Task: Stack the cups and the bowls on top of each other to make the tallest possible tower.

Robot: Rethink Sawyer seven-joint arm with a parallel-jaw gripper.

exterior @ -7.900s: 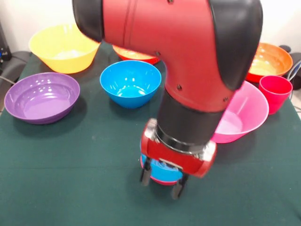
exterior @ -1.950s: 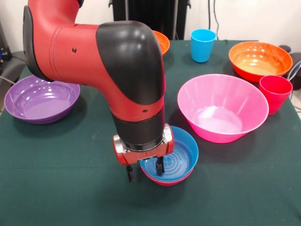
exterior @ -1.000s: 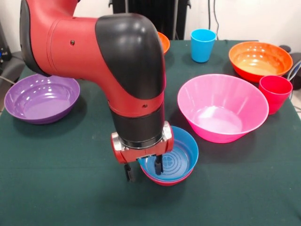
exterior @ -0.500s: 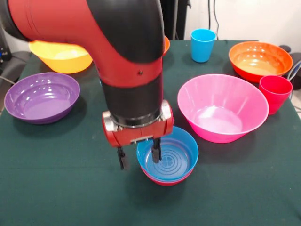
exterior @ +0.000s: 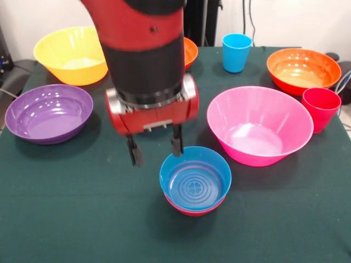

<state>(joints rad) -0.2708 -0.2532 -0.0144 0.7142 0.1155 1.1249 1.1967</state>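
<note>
The tower stands at the table's near middle: a small blue bowl with a ringed base nested in a small magenta-red bowl. My gripper hangs open and empty just above and to the left of its rim. The pink bowl sits right of the tower. The purple bowl and yellow bowl are at the left. One orange-red bowl is at the far right; another peeks from behind the arm. The light blue cup and red cup stand upright. The medium blue bowl is hidden.
The dark green table has its edges near the purple bowl at the left and the red cup at the right. The arm covers the table's far middle.
My gripper has lifted up and away from the small blue bowl's rim and now hangs open above it. The arm has risen, uncovering the yellow bowl. The nested bowls stay put.
</note>
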